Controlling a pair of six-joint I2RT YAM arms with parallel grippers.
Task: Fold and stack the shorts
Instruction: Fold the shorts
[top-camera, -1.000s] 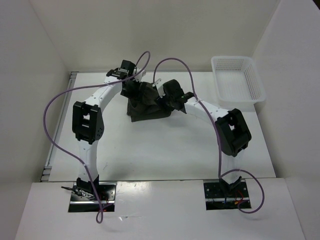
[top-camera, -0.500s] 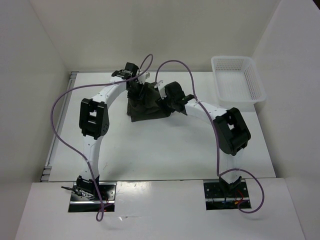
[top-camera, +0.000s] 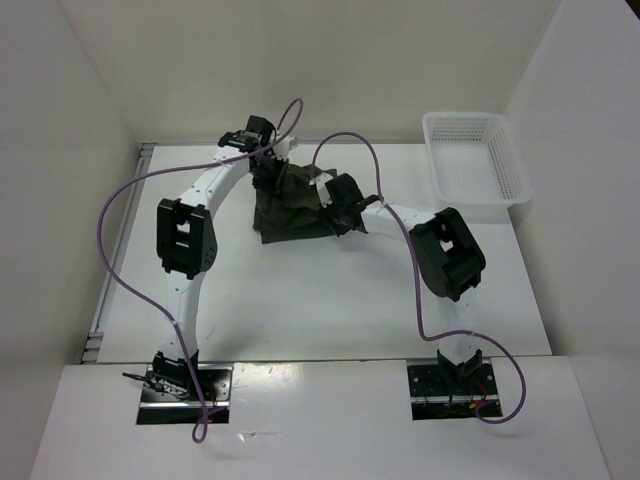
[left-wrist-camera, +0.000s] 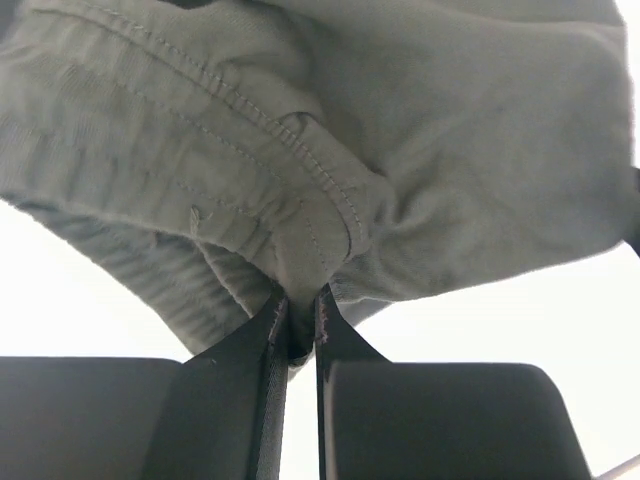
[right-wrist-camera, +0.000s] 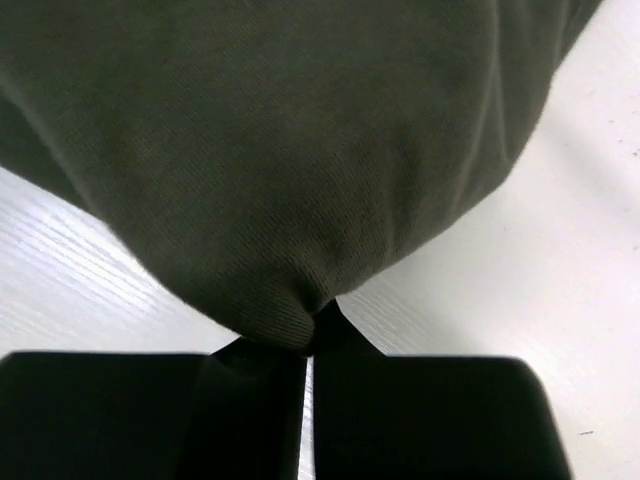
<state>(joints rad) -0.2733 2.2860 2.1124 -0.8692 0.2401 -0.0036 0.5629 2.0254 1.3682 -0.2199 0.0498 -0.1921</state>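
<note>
The dark olive shorts (top-camera: 290, 212) lie bunched in a heap at the middle back of the table. My left gripper (top-camera: 268, 172) sits at their far left corner. In the left wrist view, the left gripper (left-wrist-camera: 297, 318) is shut on a stitched fold of the shorts (left-wrist-camera: 330, 150) near the ribbed waistband. My right gripper (top-camera: 327, 195) presses into the heap's right side. From the right wrist, the right gripper (right-wrist-camera: 310, 335) pinches a rounded edge of the shorts (right-wrist-camera: 280, 150), with the cloth filling most of the view above the white table.
A white mesh basket (top-camera: 500, 190) stands at the back right of the table. White walls close in the left, back and right sides. Purple cables loop above both arms. The arm bases stand at the near edge.
Both grippers have shut on the shorts. The right arm has drawn in leftward toward the heap, its elbow moving left. The left gripper has shifted slightly toward the heap's far corner.
</note>
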